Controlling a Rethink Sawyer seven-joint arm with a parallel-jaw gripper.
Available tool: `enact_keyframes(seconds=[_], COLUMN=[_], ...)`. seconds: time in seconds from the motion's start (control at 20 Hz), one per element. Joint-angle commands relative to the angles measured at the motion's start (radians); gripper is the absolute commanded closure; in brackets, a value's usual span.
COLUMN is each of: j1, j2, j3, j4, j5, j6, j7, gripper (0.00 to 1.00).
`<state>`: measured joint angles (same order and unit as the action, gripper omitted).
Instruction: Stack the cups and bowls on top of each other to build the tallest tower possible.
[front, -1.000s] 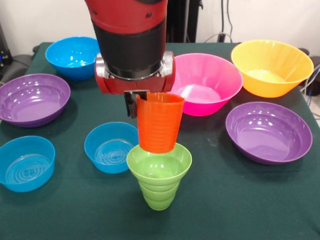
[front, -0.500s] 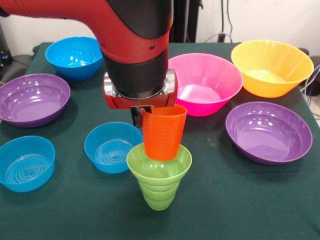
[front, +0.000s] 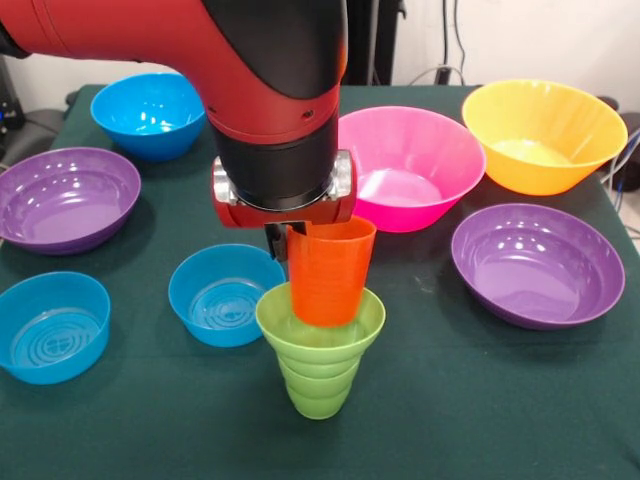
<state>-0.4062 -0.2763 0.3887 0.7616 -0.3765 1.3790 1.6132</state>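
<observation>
My gripper (front: 290, 242) is shut on the rim of the plain orange cup (front: 328, 278), with one dark finger (front: 275, 240) showing outside the rim on the left. The cup hangs upright, its base dipped inside the ridged lime green cup (front: 320, 335). That cup stands near the table's front. Whether the orange cup rests on the green cup's floor I cannot tell. No tower stands apart from this stack.
Three blue bowls lie at the back left (front: 150, 112), left of the stack (front: 222, 295) and front left (front: 52, 327). Purple bowls sit far left (front: 65, 198) and right (front: 537, 263). The pink bowl (front: 410, 165) and yellow-orange bowl (front: 540, 135) are behind.
The arm has come down and a little to the right with the orange cup. The cup's base, earlier above the green cup's rim, now sits inside it.
</observation>
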Motion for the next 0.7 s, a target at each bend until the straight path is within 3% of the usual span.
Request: enact_keyframes(seconds=[0.05,0.3,0.7], j1=[0.022,0.025,0.052], j2=[0.008,0.016,0.066], j3=[0.038,0.04,0.047], j4=[0.009,-0.01,-0.115], j5=[-0.048,-0.05,-0.063], j6=[-0.067,-0.062,0.011], j7=[-0.182,-0.178,-0.165], gripper=[1.0,1.0,1.0])
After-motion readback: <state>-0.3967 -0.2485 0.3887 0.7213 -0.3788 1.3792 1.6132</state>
